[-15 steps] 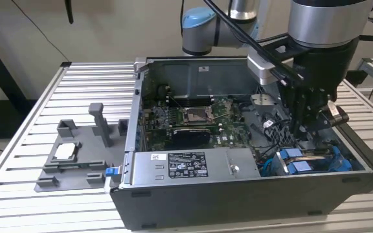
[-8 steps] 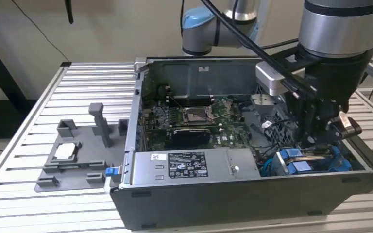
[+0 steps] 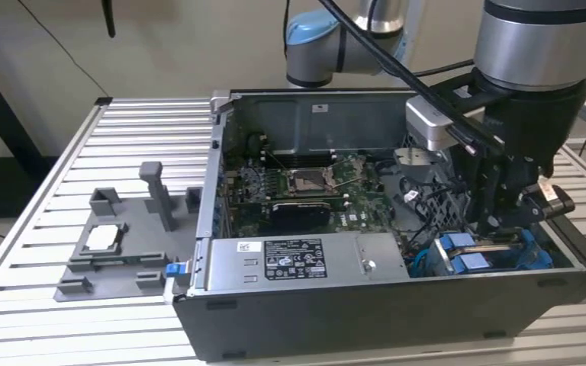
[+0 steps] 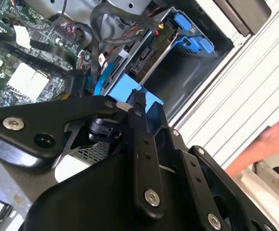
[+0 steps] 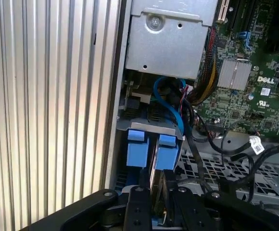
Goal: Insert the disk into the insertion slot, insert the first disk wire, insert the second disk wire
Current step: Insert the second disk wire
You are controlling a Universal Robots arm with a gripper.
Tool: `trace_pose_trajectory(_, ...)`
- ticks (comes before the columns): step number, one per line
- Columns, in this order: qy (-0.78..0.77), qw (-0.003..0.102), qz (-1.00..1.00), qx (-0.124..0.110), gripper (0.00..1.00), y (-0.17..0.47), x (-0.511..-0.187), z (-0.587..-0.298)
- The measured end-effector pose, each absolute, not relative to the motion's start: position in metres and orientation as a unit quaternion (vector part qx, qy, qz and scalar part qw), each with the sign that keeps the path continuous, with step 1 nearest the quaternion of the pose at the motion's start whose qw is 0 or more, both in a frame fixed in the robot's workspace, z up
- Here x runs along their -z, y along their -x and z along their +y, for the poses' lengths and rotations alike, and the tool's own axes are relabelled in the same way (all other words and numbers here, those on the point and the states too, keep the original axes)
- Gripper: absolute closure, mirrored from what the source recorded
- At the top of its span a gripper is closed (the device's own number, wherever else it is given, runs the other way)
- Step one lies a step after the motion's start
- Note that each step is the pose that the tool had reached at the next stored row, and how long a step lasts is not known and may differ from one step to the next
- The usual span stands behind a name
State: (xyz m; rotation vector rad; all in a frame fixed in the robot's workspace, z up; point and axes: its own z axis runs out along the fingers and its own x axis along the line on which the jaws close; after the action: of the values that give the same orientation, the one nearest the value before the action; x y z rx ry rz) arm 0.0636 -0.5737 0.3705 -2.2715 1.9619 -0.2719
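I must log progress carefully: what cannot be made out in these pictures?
1. Silver-grey hard disk in its bright blue plastic frame: in the exterior view, the black claw covers only its edge.
2. Dark grey rectangular drive cage: in the second wrist view, the claw hides how deep the disk sits.
3. Disk wires: untraceable within the black cable bundle there.

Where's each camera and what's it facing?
Exterior view: off the arm, looking down into the open computer case; arm and end effector show.
First wrist view: on the arm, facing the disk's blue tabs past the end effector.
Second wrist view: on the arm, facing into the case; end effector, a person's hand.
All share the disk.
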Motion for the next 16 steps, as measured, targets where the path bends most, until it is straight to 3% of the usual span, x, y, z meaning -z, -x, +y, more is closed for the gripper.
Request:
trace_pose_trajectory(7, 0.750, 0.065, 0.652, 0.091, 0.74, -0.053, -0.385, -0.569)
trace_pose_trajectory(16, 0.750, 0.069, 0.651, 0.096, 0.74, -0.047, -0.385, -0.533)
